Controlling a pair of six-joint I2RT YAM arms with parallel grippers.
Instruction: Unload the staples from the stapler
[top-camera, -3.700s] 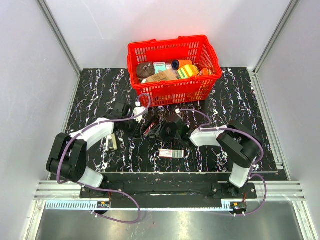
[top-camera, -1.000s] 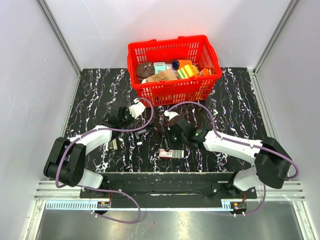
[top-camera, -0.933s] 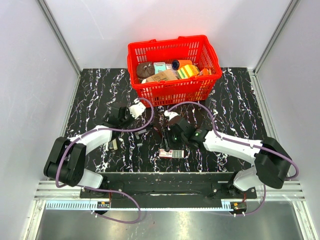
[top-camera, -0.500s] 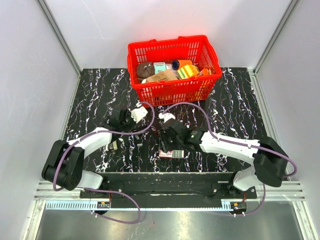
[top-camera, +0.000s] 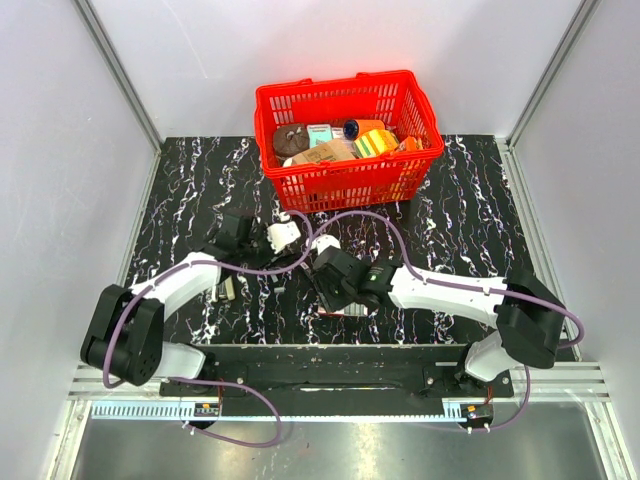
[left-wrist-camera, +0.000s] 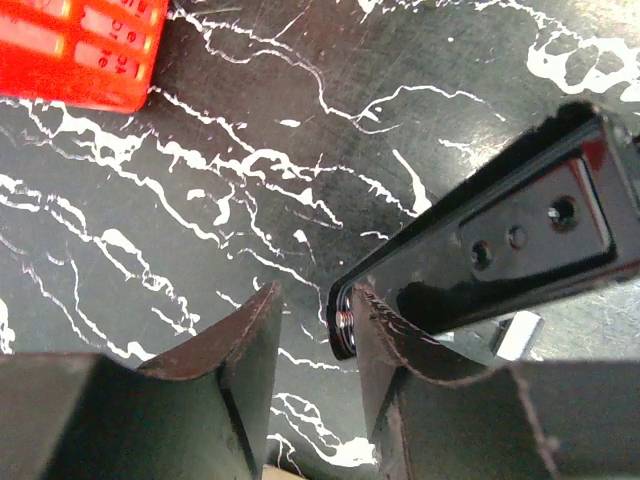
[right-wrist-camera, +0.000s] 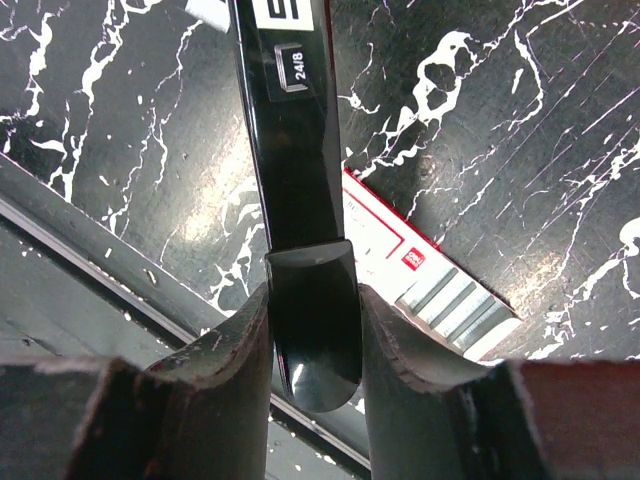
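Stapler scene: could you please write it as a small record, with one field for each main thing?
stapler: black, labelled 24/6, clamped at one end
right gripper: shut on the stapler
left gripper: open, a stapler end in its gap
staple box: lying flat, partly behind the stapler
basket: red, far side, holding goods

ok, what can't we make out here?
Staples: stapler magazine interior unseen in every view; wrist views show only outer faces.
Top view: stapler mostly hidden under right gripper.
Box label: right wrist, covered by stapler.
Silver bit: left wrist, behind finger, unidentifiable.
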